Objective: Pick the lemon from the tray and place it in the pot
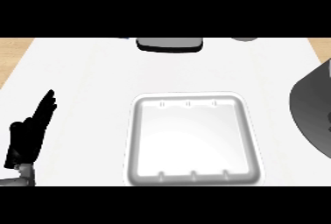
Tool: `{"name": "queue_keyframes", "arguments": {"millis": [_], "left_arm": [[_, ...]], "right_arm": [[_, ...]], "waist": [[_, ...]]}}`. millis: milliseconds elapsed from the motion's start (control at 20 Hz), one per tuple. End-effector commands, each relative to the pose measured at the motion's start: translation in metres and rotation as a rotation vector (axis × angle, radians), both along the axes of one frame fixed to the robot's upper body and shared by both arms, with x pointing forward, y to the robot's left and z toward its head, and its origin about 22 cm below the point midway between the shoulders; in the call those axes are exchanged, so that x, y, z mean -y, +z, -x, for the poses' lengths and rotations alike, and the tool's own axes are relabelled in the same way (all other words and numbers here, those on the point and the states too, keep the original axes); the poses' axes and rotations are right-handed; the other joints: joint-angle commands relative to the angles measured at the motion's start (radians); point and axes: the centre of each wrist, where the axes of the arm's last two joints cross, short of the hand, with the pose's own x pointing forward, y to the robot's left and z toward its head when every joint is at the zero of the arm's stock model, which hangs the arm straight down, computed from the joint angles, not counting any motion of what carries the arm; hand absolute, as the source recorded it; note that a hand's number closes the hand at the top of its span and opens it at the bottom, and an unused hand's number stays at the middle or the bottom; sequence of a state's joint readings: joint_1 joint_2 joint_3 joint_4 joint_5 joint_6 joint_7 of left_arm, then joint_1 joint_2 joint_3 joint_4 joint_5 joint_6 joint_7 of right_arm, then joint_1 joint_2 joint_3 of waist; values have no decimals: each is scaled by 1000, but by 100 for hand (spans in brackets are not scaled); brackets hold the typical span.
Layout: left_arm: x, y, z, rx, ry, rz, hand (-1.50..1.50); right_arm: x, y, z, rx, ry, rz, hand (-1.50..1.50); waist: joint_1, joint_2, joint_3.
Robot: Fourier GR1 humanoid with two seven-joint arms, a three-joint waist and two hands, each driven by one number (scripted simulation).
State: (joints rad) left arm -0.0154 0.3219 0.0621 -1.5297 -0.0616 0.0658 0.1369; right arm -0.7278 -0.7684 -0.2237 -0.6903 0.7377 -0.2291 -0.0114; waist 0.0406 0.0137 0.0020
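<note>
A white counter point(84, 70) fills nearly the whole head view, with strips of light wood point(14, 57) showing past its far left and far right corners. At the left edge, near the bottom, the left hand point(29, 135) rests with its black fingers straight and pressed close together, pointing up and away, touching nothing; a bit of grey forearm shows below it. A broad stretch of bare counter lies between that hand and the tray point(135, 144), a white rectangular tray with rounded corners and a raised rim, sitting in the middle near the bottom. Its floor shows only small ridges along the far and near sides; the lemon cannot be seen on it or anywhere else. Beyond the tray, at the far edge, sits a flat grey object with a dark base point(169, 43). At the right edge a large dark grey curved shape point(313, 109) cuts in, well apart from the tray; whether it is the pot cannot be told. The right hand does not show.
</note>
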Motion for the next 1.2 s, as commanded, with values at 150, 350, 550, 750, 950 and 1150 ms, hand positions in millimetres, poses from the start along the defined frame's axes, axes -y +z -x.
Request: {"name": "queue_keyframes", "arguments": {"millis": [150, 350, 550, 750, 950, 1150], "left_arm": [[14, 5, 6, -3, -14, -7, 0], [14, -8, -2, 10, -22, -8, 0], [6, 10, -7, -7, -12, -2, 0], [0, -6, 7, -3, -9, -4, 0], [-1, 5, 1, 0, -3, -23, 0], [-8, -9, 5, -2, 17, -2, 0]], "right_arm": [[17, -17, -7, -5, -13, -180, -150], [19, -40, -3, 25, 36, -279, -150], [2, -42, -17, 40, 73, -304, -150], [15, -43, -7, 245, 123, -357, -150], [10, -12, -19, 507, 152, -519, -150], [42, 4, 1, 501, 190, -617, -150]], "waist": [[22, 4, 2], [14, 10, 3], [9, 4, 2], [5, 5, 3], [-2, 0, 3], [-15, -3, 0]]}}
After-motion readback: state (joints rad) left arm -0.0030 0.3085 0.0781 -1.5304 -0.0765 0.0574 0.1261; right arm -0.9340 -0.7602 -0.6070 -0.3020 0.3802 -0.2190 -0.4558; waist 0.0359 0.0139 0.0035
